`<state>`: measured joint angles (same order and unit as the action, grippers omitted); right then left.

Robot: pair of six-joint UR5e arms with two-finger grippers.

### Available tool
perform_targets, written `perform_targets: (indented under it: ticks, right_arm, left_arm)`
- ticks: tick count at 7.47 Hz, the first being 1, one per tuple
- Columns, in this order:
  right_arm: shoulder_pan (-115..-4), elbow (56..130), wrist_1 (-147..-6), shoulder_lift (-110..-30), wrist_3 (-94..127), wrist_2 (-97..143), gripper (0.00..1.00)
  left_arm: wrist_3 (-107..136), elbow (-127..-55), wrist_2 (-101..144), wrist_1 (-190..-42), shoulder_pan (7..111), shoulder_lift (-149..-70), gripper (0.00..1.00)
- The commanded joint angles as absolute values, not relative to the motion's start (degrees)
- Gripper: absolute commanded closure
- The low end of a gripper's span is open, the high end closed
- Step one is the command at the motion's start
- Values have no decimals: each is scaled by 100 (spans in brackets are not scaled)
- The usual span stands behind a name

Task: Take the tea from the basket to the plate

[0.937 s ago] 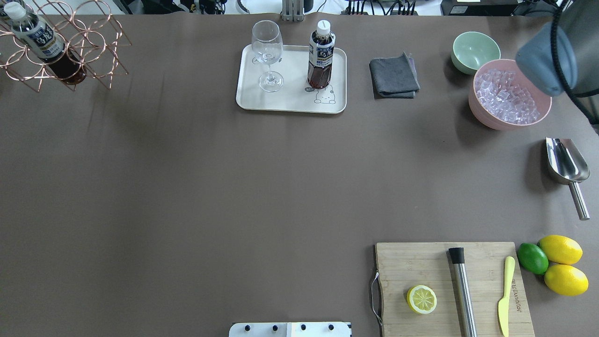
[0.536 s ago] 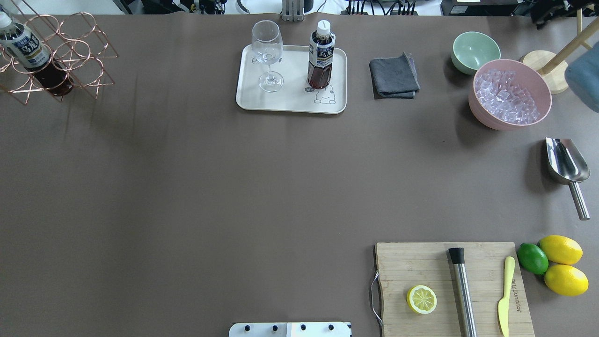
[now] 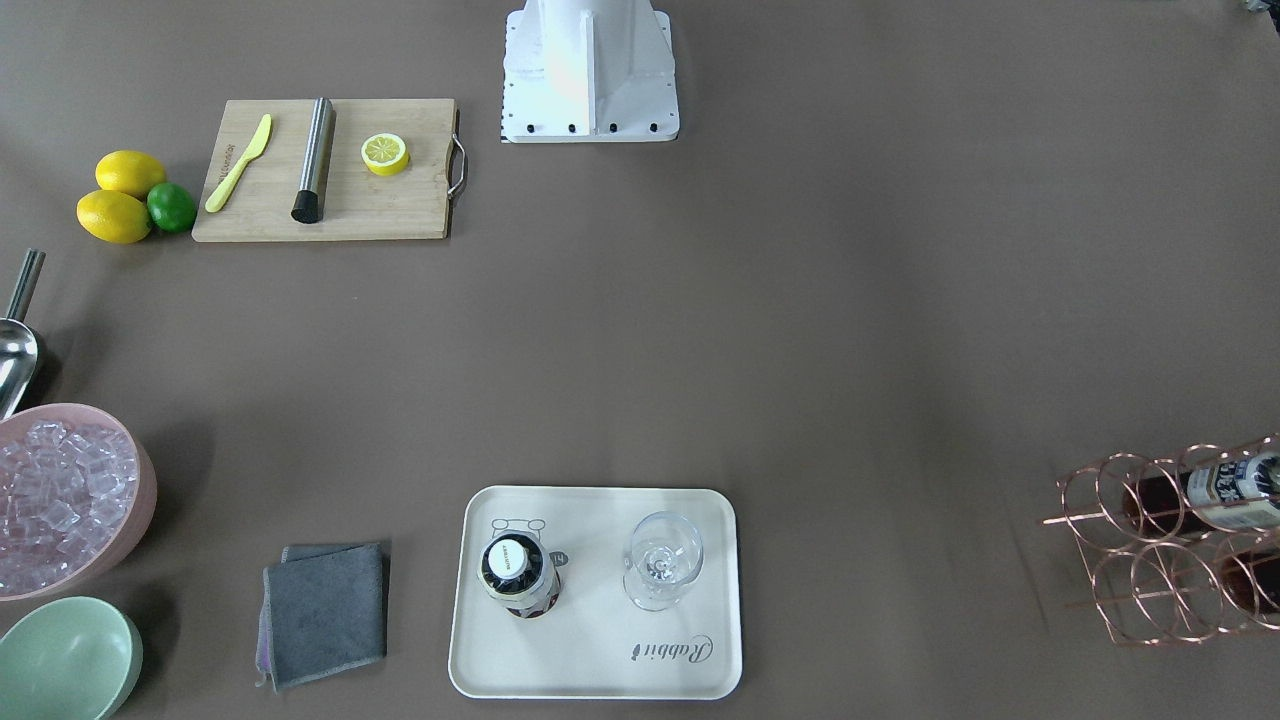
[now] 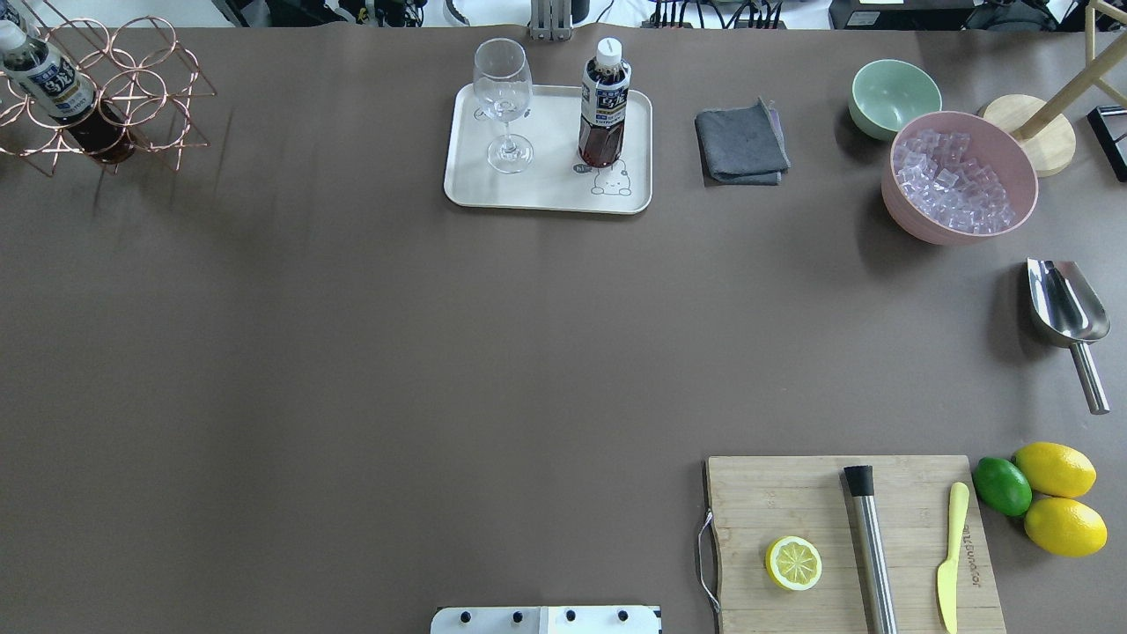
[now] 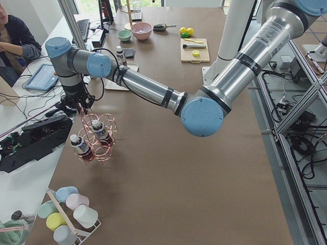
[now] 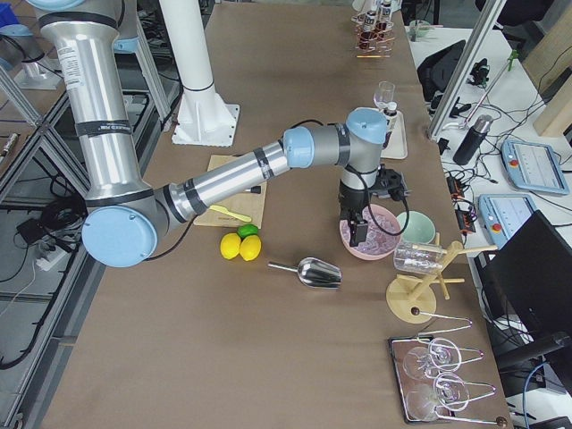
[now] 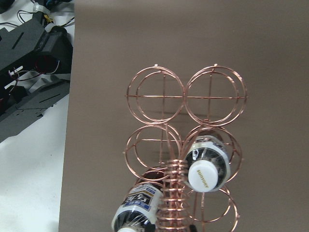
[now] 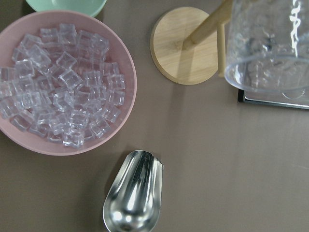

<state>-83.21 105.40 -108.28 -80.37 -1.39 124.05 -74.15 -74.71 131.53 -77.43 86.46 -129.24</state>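
One tea bottle (image 4: 603, 106) stands upright on the cream plate (image 4: 546, 192), beside a wine glass (image 4: 504, 97). It also shows in the front view (image 3: 515, 575). The copper wire basket (image 4: 132, 84) hangs over the table's far left corner and holds two more tea bottles (image 7: 207, 166) lying in its cells. My left gripper (image 5: 76, 105) is at the top of the basket (image 5: 97, 138); I cannot tell if it is open or closed on it. My right gripper (image 6: 356, 231) hovers over the pink bowl; its state cannot be told either. Fingertips show only in the left wrist view.
A grey cloth (image 4: 741, 145), mint bowl (image 4: 894, 95), pink bowl of ice (image 4: 960, 176), wooden stand (image 4: 1030, 132) and metal scoop (image 4: 1065, 308) are at the right. A cutting board (image 4: 766, 493) with a half lemon, muddler and knife lies near right, beside lemons and a lime.
The basket with its bottles has shifted toward the far left corner and looks smaller in the overhead view. The right arm has left that view, uncovering the wooden stand.
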Motion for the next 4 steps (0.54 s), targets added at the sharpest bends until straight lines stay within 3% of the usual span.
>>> perform_targets:
  ticks: [1, 4]
  right_arm:
    - [-8736, 10046, -10407, -8692, -363, 13456, 0]
    - [-8622, 9188, -9584, -8692, -308, 13517, 0]
  left_arm:
    - [-7671, -6955, 13140, -8575, 8456, -12929, 100]
    - [-7699, -6847, 13122, -8789, 8350, -12937, 100]
